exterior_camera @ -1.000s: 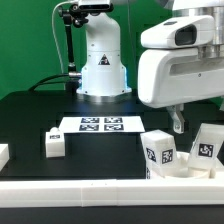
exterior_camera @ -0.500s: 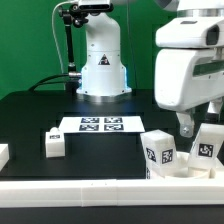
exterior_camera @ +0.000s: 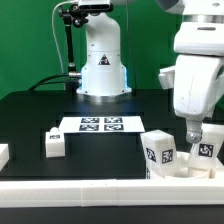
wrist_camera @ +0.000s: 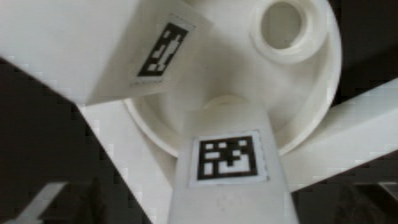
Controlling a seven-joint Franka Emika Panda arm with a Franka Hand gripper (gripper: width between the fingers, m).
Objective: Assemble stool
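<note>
The stool's round white seat (exterior_camera: 183, 169) lies at the exterior view's right near the front, with two tagged legs (exterior_camera: 158, 153) (exterior_camera: 207, 146) standing up from it. My gripper (exterior_camera: 193, 135) hangs open at the right-hand leg, with a finger on either side of it, holding nothing. In the wrist view the seat (wrist_camera: 313, 95) with its round hole fills the frame. One tagged leg (wrist_camera: 228, 160) runs straight under the camera and another (wrist_camera: 164, 50) slants away. A further loose leg (exterior_camera: 54, 143) lies on the black table at the exterior view's left.
The marker board (exterior_camera: 100, 124) lies flat in front of the robot base (exterior_camera: 102, 62). A long white rail (exterior_camera: 90, 190) edges the table's front. Another white piece (exterior_camera: 3, 154) shows at the exterior view's left edge.
My gripper has turned almost in place at the right-hand standing leg, staying open. The stool parts have not moved.
</note>
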